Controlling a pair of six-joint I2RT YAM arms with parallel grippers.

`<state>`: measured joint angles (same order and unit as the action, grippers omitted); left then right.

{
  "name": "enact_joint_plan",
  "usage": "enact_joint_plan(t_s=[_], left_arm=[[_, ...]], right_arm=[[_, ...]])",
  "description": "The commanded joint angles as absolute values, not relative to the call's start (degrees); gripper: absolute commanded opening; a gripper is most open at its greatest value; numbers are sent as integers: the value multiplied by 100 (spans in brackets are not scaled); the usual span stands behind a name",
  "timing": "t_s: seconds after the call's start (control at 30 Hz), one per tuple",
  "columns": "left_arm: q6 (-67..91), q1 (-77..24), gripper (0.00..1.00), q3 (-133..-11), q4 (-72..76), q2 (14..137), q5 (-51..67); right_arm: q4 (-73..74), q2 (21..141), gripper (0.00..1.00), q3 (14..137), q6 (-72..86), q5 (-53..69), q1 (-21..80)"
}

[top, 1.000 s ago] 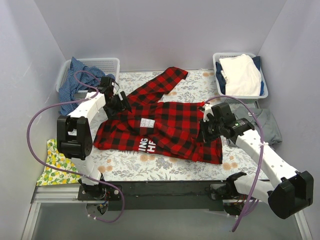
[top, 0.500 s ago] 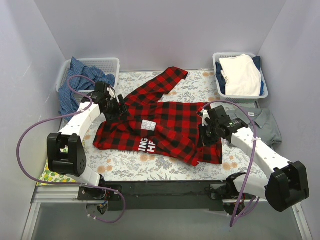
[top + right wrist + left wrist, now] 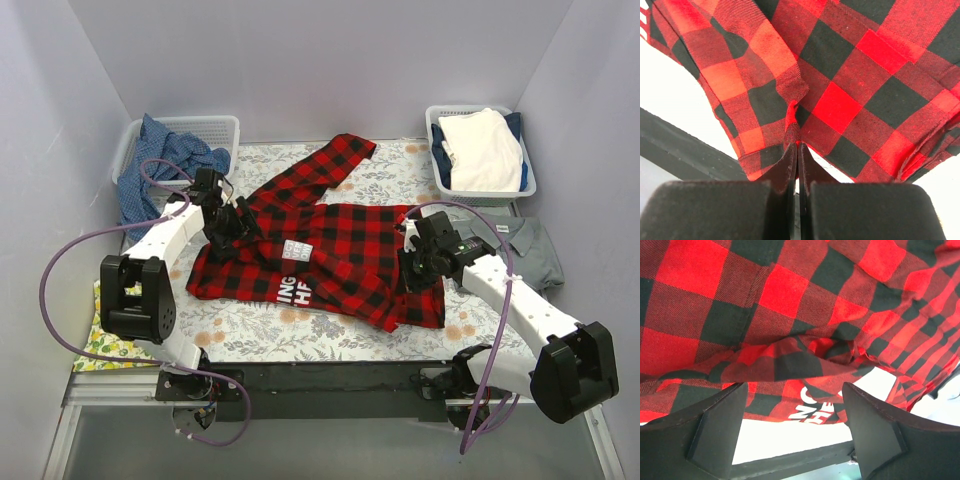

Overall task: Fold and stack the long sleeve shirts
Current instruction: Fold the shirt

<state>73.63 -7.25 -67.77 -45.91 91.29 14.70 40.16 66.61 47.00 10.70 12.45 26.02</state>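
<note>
The red-and-black plaid shirt (image 3: 330,250) lies spread on the floral table cover, white lettering on its front and one sleeve stretched to the back. My left gripper (image 3: 228,222) is open over the shirt's left shoulder area. In the left wrist view its jaws (image 3: 794,386) stand wide apart with nothing between them, and the plaid cloth (image 3: 790,295) lies just beyond. My right gripper (image 3: 412,262) is shut on a pinched fold of the plaid shirt (image 3: 840,105) at its right side, and this shows in the right wrist view (image 3: 798,144). The grey collared shirt (image 3: 535,245) lies at the right edge.
A basket with blue cloth (image 3: 160,165) stands at the back left. A basket with the cream-white and navy pile (image 3: 480,150) stands at the back right. The lemon-print cloth (image 3: 100,335) lies at the front left. Grey walls close in on three sides.
My right gripper moved down slightly, still shut on the fold of the shirt. My left arm shifted and its gripper moved a little toward the front over the shirt.
</note>
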Motion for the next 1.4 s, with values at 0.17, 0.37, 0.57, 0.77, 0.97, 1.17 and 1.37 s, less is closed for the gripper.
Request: enact_joint_plan(t_s=[0.17, 0.37, 0.57, 0.77, 0.97, 1.17, 1.37], left_arm=[[8129, -686, 66, -6803, -4061, 9465, 1020], [8139, -668, 51, -7049, -3955, 9782, 958], [8016, -668, 14, -6891, -3929, 9870, 984], [7954, -668, 0, -6785, -3972, 9853, 870], [7919, -650, 0, -6618, -4043, 9607, 721], [7980, -624, 0, -6267, -4034, 9264, 694], [8068, -580, 0, -6266, -4087, 8904, 536]], right_arm=[[3902, 6390, 1, 4948, 870, 1134, 2628], [3771, 6109, 1, 5421, 466, 941, 2628], [3341, 6020, 1, 6160, 159, 677, 2637], [3068, 6231, 1, 7109, 18, 800, 2628], [2629, 6337, 1, 7436, -272, 993, 2628], [1786, 6451, 1, 7216, -527, 1028, 2628], [1117, 7117, 1, 7461, -721, 1195, 2628]])
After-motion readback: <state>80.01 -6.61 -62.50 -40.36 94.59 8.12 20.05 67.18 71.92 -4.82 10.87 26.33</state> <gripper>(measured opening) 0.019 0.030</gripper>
